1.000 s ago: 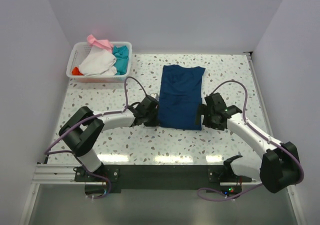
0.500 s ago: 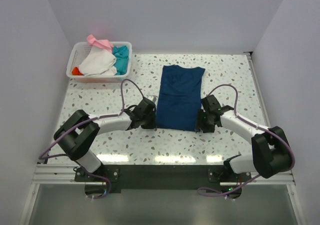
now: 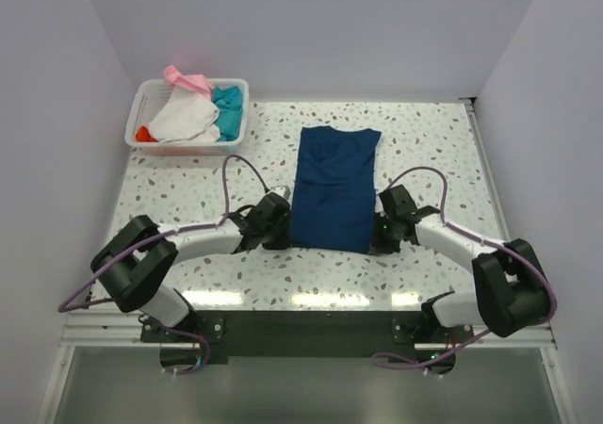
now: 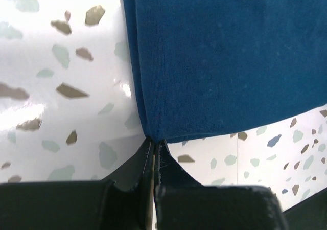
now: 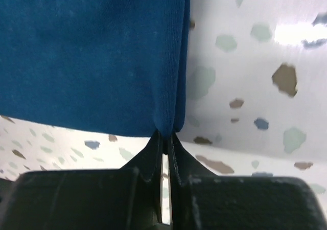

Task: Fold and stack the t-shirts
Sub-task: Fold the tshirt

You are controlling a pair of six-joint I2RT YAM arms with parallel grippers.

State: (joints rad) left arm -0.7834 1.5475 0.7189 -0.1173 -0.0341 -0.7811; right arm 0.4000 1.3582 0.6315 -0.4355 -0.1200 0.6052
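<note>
Evenly, jaws pinch the navy t-shirt [image 3: 330,188] at both near corners, basket [image 3: 179,147] distant.

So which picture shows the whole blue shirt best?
The top external view: the whole blue shirt lies flat there, edge to edge. The left wrist view shows only one near corner pinched in the left gripper; the right wrist view shows only the other, pinched in the right gripper.

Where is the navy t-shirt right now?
Top view: the navy t-shirt lies mid-table, near corners pinched by the left gripper and right gripper.
</note>
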